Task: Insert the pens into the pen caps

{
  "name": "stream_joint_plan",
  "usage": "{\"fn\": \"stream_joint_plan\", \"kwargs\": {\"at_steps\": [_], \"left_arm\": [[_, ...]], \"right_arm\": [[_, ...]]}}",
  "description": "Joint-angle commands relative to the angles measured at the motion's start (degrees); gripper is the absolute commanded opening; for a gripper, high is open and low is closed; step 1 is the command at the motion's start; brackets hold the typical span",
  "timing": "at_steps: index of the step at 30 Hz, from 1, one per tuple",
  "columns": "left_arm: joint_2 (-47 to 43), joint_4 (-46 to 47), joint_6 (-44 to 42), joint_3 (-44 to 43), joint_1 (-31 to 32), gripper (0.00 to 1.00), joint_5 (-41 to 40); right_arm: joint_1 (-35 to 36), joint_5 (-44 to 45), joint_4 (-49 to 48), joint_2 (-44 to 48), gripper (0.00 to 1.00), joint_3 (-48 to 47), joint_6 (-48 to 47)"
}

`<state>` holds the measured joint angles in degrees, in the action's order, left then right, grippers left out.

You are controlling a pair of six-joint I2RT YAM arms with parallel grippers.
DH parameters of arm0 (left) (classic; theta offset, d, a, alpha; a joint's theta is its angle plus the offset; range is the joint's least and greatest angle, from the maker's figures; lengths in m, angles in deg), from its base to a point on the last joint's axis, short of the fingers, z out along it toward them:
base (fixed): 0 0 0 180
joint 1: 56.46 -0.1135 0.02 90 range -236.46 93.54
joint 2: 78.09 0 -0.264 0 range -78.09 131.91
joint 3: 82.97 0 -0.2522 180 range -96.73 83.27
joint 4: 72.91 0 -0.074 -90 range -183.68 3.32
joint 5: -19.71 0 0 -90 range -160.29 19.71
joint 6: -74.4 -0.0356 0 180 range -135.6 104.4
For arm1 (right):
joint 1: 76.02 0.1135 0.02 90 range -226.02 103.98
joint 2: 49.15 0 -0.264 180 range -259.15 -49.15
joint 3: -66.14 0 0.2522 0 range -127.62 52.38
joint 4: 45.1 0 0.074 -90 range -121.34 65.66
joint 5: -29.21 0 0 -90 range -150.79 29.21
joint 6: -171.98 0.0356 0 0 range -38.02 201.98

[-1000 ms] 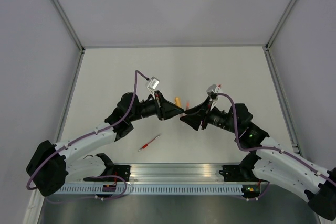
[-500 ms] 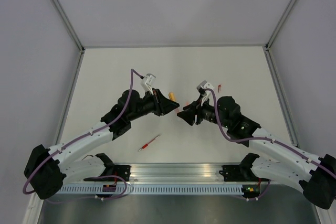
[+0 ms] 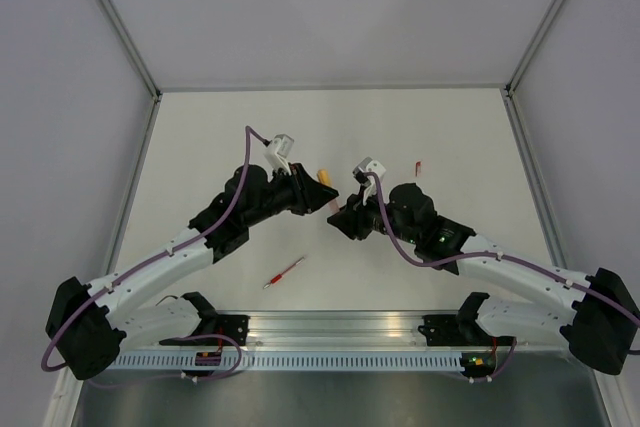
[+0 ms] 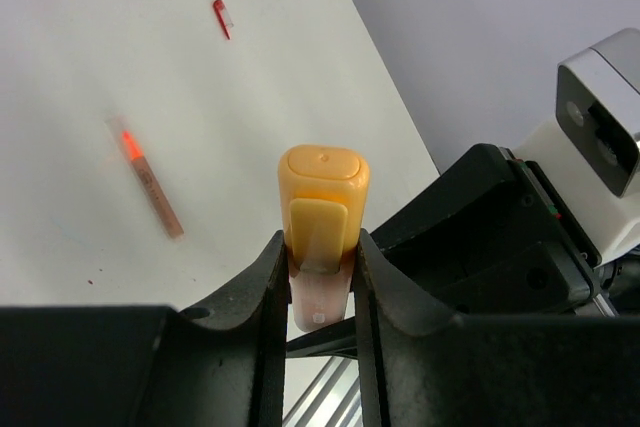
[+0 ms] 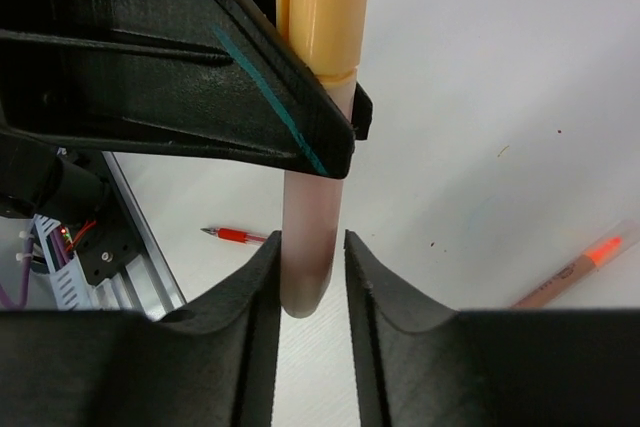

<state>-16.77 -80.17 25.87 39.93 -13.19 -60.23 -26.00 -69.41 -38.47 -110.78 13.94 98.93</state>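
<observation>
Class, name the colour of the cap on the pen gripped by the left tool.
Pale orange cap; clearest in the left wrist view.

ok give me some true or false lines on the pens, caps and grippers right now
1. The left gripper holds an orange-capped pen. True.
2. The right gripper is well away from that pen. False: its fingers flank the pen's bare end.
3. The red pen lies on the table. True.
4. The red cap sits on the red pen. False: it lies alone, far from it.
5. No other pen is on the table. False: a clear-capped orange pen lies there too.
</observation>
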Motion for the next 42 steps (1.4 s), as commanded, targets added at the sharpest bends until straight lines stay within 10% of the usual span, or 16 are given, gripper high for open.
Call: {"fn": "stream_joint_plan", "kwargs": {"at_steps": [1, 8, 16, 23, 42], "left_arm": [[0.1, -0.2, -1.2, -1.9, 0.2, 0.02, -1.3], [1.4, -1.1, -1.0, -2.4, 0.2, 0.02, -1.5], [1.1, -0.6, -1.0, -1.9, 0.2, 0.03, 0.2], [-1.0, 3.2, -1.4, 0.0, 0.2, 0.53, 4.5], [-9.1, 3.5, -4.9, -0.2, 0.3, 0.93, 11.5]], "right_arm": [[0.7, 2.9, -3.6, -1.2, 0.32, -2.5, -0.9], [0.8, 4.5, -4.9, -1.5, 0.29, -2.7, -0.7], [0.8, 3.9, -6.7, -2.0, 0.0, -2.0, -1.4], [0.8, -0.1, -9.4, 0.5, 0.0, 0.2, -0.2], [0.8, -2.9, -6.3, 7.2, 0.0, 2.4, 1.0]]}}
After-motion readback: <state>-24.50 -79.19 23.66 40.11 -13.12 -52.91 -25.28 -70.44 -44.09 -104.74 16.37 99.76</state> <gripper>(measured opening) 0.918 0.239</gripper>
